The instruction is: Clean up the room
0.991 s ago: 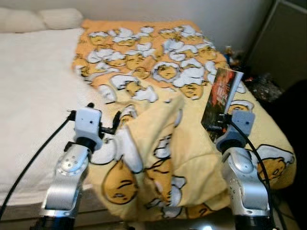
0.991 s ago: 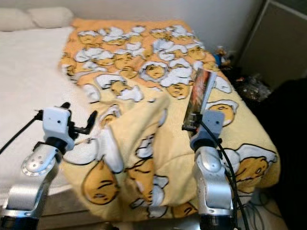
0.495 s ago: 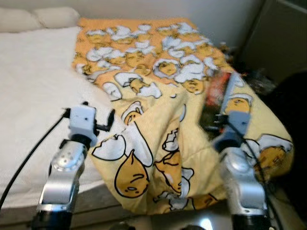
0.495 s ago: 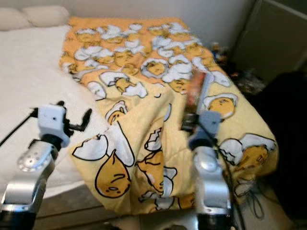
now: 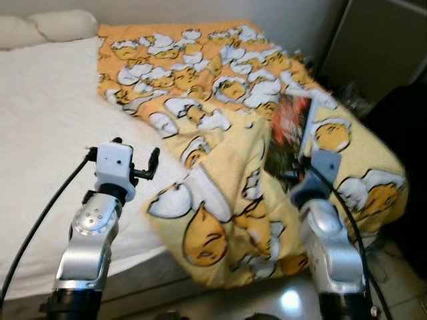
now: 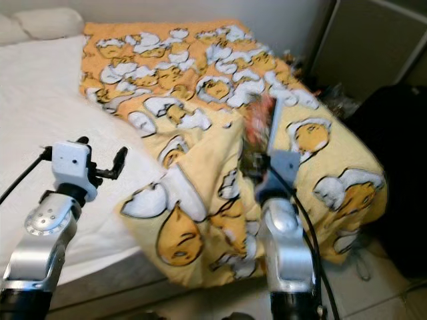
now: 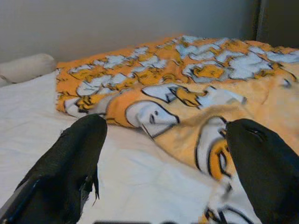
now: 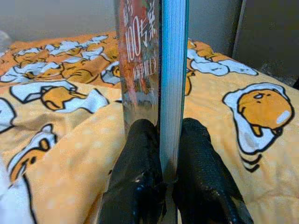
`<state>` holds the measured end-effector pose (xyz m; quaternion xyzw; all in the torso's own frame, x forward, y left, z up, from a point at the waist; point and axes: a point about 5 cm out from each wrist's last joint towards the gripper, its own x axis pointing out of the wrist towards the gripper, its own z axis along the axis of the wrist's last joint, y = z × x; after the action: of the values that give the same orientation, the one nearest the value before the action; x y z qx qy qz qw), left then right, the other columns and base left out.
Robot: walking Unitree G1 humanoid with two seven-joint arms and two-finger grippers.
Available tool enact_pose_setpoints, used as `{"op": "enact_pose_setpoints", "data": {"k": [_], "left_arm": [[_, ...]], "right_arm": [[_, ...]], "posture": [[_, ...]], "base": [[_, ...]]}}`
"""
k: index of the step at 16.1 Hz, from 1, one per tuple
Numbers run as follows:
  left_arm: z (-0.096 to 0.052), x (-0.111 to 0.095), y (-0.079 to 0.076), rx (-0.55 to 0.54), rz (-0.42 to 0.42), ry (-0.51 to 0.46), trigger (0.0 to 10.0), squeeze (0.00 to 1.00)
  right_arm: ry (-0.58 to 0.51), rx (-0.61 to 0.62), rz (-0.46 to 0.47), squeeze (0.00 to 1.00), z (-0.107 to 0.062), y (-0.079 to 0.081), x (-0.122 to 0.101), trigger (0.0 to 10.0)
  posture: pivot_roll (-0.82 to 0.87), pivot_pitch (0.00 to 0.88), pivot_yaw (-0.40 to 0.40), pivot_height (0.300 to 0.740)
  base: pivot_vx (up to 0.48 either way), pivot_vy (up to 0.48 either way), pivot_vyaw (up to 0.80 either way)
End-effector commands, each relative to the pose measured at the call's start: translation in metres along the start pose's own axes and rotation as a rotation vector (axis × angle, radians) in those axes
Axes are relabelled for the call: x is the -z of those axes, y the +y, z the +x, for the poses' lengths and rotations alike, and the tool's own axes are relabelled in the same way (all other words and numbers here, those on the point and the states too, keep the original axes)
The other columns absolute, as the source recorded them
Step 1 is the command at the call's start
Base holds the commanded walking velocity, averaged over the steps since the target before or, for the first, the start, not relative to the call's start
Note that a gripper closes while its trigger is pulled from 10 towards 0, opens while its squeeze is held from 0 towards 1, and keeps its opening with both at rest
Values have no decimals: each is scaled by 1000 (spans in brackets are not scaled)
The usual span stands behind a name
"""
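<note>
My right gripper is shut on a thin book with a dark red cover, held upright above the yellow egg-print blanket. In the right wrist view both black fingers pinch the book at its lower edge, its pale blue page edge facing the camera. My left gripper stands open and empty over the white sheet, near the blanket's folded edge. In the left wrist view its two fingertips are wide apart with the blanket beyond them.
The bed fills the left and middle; pillows lie at its head by the wall. A dark cabinet and small clutter stand to the right of the bed. Tiled floor shows at lower right.
The whole picture has shifted, so the camera has moved. The right gripper still holds the book upright and the left gripper is still open.
</note>
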<state>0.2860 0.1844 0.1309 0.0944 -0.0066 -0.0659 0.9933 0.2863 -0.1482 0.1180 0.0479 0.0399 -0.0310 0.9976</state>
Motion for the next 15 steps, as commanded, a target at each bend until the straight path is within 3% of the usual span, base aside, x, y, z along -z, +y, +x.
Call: {"op": "enact_pose_setpoints", "data": {"k": [1, 7, 15], "left_arm": [[0, 1, 3, -6, 14, 4, 10000, 0], [4, 1, 3, -13, 4, 4, 10000, 0], [9, 3, 2, -9, 8, 12, 10000, 0]], "right_arm": [[-40, 17, 16, 0, 0, -5, -7, 10000], [-35, -20, 8, 0, 2, 5, -7, 10000], [-27, 6, 21, 0, 1, 1, -5, 10000]], "posture": [[-14, 0, -3, 740], [-5, 0, -25, 740], [-15, 0, -6, 740]], "base": [[0, 364, 0], [0, 360, 0], [0, 380, 0]]}}
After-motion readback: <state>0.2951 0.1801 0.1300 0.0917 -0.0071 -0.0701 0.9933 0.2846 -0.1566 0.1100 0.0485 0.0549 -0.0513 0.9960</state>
